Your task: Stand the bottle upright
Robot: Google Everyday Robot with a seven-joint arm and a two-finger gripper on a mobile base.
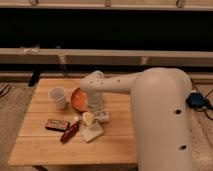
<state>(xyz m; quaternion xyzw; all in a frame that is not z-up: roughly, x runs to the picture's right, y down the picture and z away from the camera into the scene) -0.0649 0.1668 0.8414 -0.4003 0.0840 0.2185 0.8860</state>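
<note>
Hand (94, 110) hung low over the bottle (103, 117) on the wooden surface (117, 145), its grip could not be told, beige block (93, 133) sat just beside the bottle, cup (58, 96) stood apart.

The bottle (101, 117) is small, white-cream plastic, with a pale label bearing dark print. It looks to lie on its side rather than stand, its long axis running roughly parallel to the front edge of the desk (115, 145). It rests on the wooden top near the middle, about halfway between the front and back edges and well away from all four corners. Which end carries the cap cannot be made out. The gripper (95, 111) hangs right over the bottle, at the side nearer the back edge. Whether it touches the bottle cannot be told.
</note>
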